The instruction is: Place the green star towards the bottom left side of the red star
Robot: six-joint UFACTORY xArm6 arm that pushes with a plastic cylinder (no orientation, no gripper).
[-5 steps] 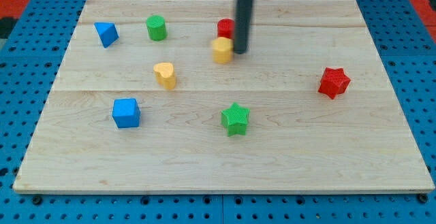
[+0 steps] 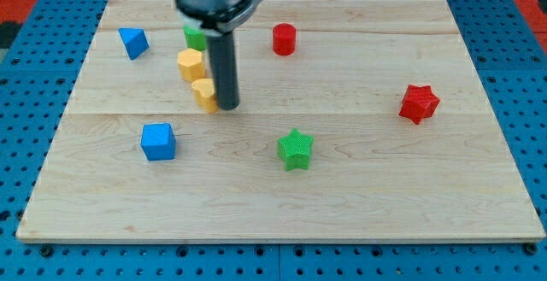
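The green star lies on the wooden board, below the middle. The red star lies near the view's right edge of the board, up and to the right of the green star. My tip is at the right side of the yellow heart-shaped block, touching or nearly touching it. It is up and to the left of the green star, well apart from it.
A yellow hexagonal block sits just above the yellow heart. A green cylinder is partly hidden behind the arm. A red cylinder stands at the top middle. A blue triangular block is top left, a blue cube lower left.
My tip has moved left and down, from beside the red cylinder to beside the yellow heart. The yellow hexagonal block has been pushed left, to just above the heart. The stars have not moved.
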